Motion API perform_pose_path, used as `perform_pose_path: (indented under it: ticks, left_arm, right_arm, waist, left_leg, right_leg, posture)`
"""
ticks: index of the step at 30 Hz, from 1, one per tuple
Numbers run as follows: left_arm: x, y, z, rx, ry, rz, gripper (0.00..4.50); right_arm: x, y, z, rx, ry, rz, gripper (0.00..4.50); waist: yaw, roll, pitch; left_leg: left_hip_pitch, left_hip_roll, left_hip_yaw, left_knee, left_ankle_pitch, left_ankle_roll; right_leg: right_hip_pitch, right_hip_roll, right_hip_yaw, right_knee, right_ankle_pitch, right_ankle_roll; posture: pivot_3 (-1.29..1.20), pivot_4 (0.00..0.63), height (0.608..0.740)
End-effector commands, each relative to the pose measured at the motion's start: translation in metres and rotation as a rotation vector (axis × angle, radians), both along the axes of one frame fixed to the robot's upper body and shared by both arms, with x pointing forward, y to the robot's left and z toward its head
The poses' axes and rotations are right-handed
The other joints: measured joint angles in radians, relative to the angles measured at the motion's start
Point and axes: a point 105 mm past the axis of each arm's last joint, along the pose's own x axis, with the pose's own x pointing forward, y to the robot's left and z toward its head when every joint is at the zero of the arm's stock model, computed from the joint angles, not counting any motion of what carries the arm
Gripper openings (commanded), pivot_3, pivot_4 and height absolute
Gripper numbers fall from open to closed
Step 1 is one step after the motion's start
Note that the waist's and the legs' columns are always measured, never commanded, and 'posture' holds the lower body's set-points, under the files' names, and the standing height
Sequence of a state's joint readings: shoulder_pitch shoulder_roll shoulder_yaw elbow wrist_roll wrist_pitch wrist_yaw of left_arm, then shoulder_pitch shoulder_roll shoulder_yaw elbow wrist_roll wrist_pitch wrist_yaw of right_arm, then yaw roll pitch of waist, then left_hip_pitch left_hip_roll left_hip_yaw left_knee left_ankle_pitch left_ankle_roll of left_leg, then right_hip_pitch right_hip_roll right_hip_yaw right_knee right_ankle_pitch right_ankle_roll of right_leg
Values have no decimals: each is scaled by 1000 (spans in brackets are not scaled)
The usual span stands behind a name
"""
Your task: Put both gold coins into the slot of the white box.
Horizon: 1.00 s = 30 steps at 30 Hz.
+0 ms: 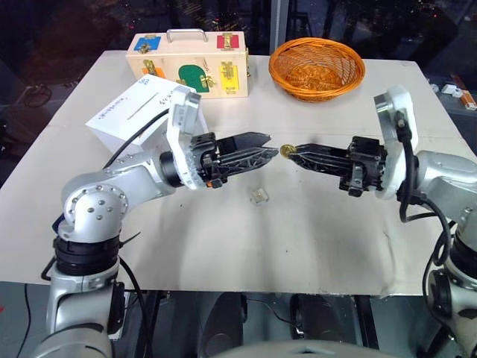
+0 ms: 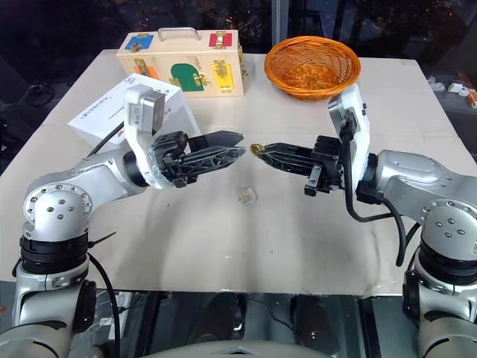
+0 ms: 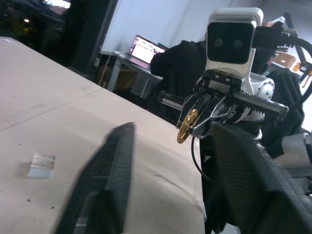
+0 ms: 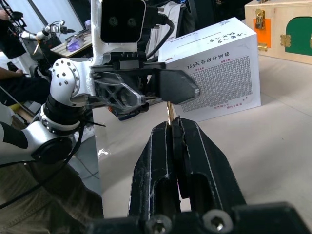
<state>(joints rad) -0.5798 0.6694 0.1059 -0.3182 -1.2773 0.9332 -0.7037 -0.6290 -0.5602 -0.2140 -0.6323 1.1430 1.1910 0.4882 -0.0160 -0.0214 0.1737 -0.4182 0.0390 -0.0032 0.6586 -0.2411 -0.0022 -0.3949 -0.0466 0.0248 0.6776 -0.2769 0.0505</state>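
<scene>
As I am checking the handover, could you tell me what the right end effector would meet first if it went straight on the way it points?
Probably the left end effector, which faces it fingertip to fingertip. The right end effector holds a gold coin at its tip, so the coin would arrive first, though depth alignment is uncertain.

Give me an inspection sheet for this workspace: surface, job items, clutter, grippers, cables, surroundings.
Surface: table under a pale cover.
Job's things: white box at far left, slot on top; one gold coin held above mid-table, second not found.
Clutter: wooden latch box, orange basket, small clear block.
Grippers: right gripper shut on the coin; left gripper open, facing it, apart.
Cables: black cable by the left arm.
Surroundings: laptop on a desk.
</scene>
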Motion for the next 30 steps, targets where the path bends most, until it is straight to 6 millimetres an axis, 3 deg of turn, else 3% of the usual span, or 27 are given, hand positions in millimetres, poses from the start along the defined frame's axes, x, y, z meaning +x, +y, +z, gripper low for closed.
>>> perform_pose_path:
  ticks: [1,30]
  left_arm:
    - [-7,-3,4,15,-36,-50,1379]
    - [-14,-7,2,14,-45,-113,1379]
  right_arm:
    - [-9,2,16,20,-78,15,0]
    - [-20,12,11,1,-58,104,0]
  waist:
    - [0,0,0]
    - [1,0,0]
  left_leg:
    - [0,0,0,0,0,0]
    - [0,0,-1,0,0,0]
  right_leg:
    - [0,0,0,0,0,0]
    - [0,0,0,0,0,0]
  posture:
    - [0,150,726]
    - [0,150,726]
